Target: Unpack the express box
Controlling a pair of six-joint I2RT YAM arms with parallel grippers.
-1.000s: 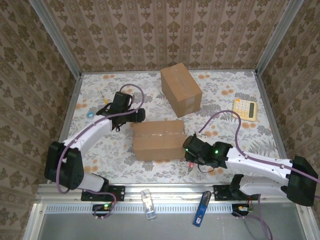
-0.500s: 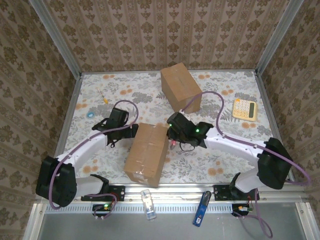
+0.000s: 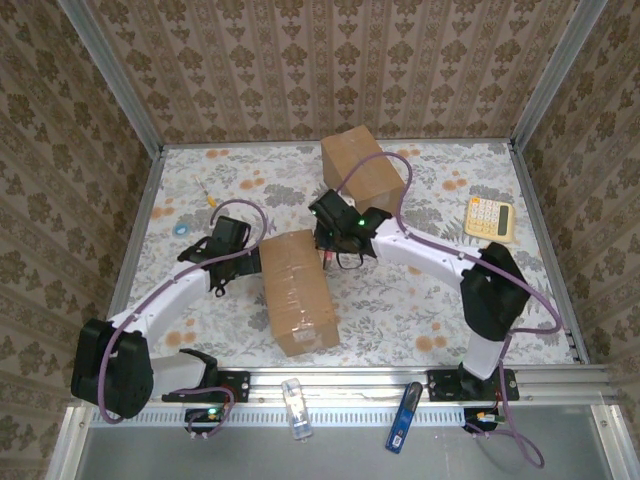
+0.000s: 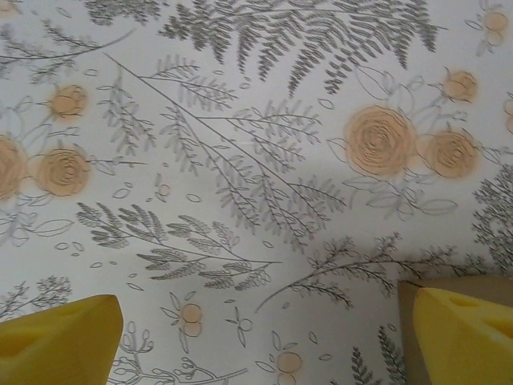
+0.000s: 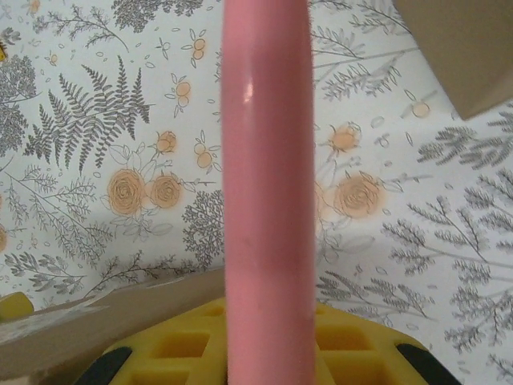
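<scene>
Taped cardboard box [image 3: 297,290]: centre of table [image 3: 400,315] | left gripper [image 3: 245,265]: fingers wide apart, empty, at box's left side | right gripper [image 3: 330,242]: pinching pink tool [image 5: 268,160], at box's far end

Matt brown cardboard box [image 3: 297,290], smooth floral-printed table cover [image 3: 420,300], glossy plastic pink tool [image 5: 267,200]

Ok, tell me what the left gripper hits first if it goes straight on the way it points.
Most likely the flower-printed table cover: the open left gripper points at bare cloth. The edge of the nearer brown cardboard box sits beside it, off that line. How far away the cloth lies is unclear.
</scene>
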